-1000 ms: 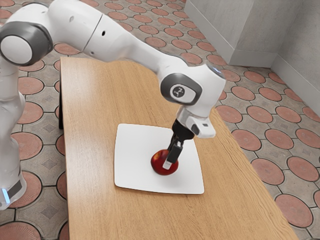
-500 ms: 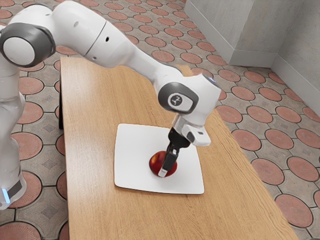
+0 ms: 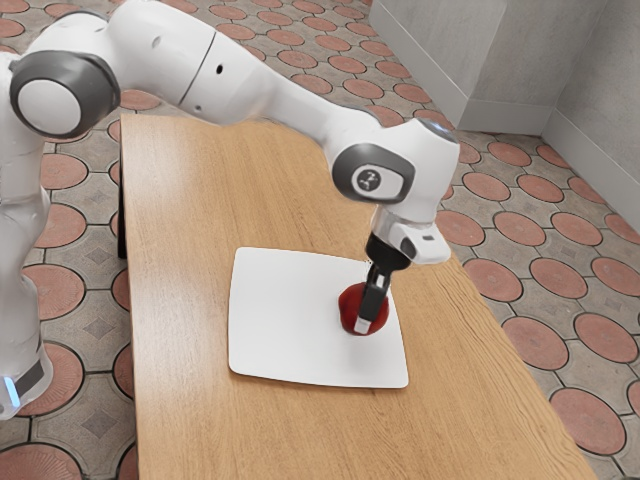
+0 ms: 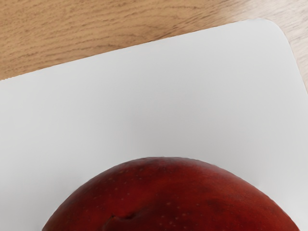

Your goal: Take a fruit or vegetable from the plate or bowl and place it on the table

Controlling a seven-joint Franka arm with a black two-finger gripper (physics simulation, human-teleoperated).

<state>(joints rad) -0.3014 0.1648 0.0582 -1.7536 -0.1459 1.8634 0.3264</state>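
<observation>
My gripper (image 3: 366, 316) points down over the right part of the white plate (image 3: 285, 315) in the exterior view, shut on a round, dark red fruit (image 3: 349, 304). The near finger lies across the fruit's front; the far one is hidden behind it. Whether the fruit's underside touches the plate, I cannot tell. At the wrist view's lower edge the red fruit (image 4: 173, 197) looms large, with a small dimple in its skin, against the white plate (image 4: 139, 101).
The wooden table (image 3: 200, 190) extends around the plate on all sides. Beyond its long edge lie the tiled floor (image 3: 525, 340) and a grey wall (image 3: 520, 70).
Over the last half second, my hand and the fruit have moved together toward the exterior view's right and upward in the picture. The fruit looks turned. The plate has stayed where it was.
</observation>
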